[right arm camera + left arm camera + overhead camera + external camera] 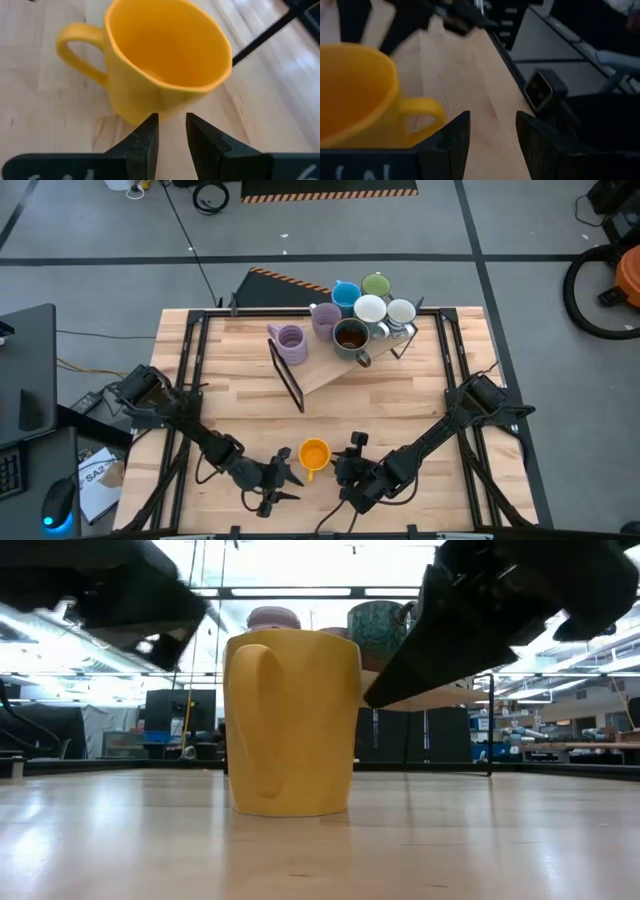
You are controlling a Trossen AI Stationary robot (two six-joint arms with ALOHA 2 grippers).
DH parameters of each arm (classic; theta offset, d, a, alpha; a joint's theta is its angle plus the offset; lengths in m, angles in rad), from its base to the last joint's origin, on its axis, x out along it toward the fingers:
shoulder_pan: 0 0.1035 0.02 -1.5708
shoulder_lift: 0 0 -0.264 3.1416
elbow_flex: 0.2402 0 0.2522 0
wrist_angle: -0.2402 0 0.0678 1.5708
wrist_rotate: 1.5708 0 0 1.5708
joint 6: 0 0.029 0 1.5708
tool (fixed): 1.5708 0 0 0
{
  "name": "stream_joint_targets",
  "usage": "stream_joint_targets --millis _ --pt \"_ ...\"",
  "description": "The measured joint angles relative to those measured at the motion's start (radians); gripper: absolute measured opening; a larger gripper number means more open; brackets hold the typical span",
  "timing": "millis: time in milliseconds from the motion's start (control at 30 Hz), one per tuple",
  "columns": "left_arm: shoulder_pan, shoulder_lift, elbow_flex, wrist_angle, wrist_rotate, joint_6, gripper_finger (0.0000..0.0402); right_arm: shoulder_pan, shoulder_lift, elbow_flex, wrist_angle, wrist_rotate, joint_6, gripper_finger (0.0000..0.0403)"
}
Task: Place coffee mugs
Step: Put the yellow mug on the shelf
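An orange mug [314,454] stands upright on its base on the wooden table, near the near edge; it also shows in the low view [290,725]. My left gripper [285,473] is open just to the mug's left, its fingers [455,142] close beside the handle [422,110]. My right gripper [345,467] is just right of the mug [165,60], its fingers [145,142] a narrow gap apart and pointing at the mug's wall. Several other mugs sit together at the far side: two lavender [290,342], blue [346,295], green [376,284], white [369,308], pale grey-white [400,312] and a dark one [351,337].
A sloping wooden board [325,370] on a black stand carries the far group of mugs. Black frame rails [185,380] run along both sides of the table. Bare tabletop [380,410] lies between the orange mug and the board.
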Motion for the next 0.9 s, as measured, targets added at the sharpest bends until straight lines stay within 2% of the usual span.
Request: stream_joint_targets --millis 100,167,267,400,500,700,900 --pt "-0.021 0.000 0.000 -0.026 -0.027 -0.016 0.0166 0.008 -0.022 0.000 -0.052 -0.020 0.044 0.0104" --pt "-0.026 0.004 0.000 -0.035 -0.059 -0.030 0.0166 0.012 -0.036 0.000 -0.051 -0.071 0.056 0.0104" --pt "-0.019 0.010 -0.001 -0.070 -0.086 -0.032 0.0166 0.015 -0.046 0.000 0.011 -0.144 0.036 0.0104" --pt "0.008 0.010 -0.001 -0.091 -0.090 -0.029 0.0166 0.011 -0.035 0.000 0.115 -0.162 -0.032 0.0104" --pt "0.026 0.010 0.000 -0.105 -0.089 -0.035 0.0166 -0.008 -0.033 0.000 0.097 -0.147 -0.052 0.0104" --pt "0.033 0.010 0.000 -0.129 -0.088 -0.055 0.0166 -0.061 -0.033 0.000 0.081 -0.030 -0.143 0.0104" --pt "0.032 0.010 0.000 -0.118 -0.090 -0.056 0.0166 -0.127 -0.033 0.000 0.063 0.002 -0.219 0.0104"
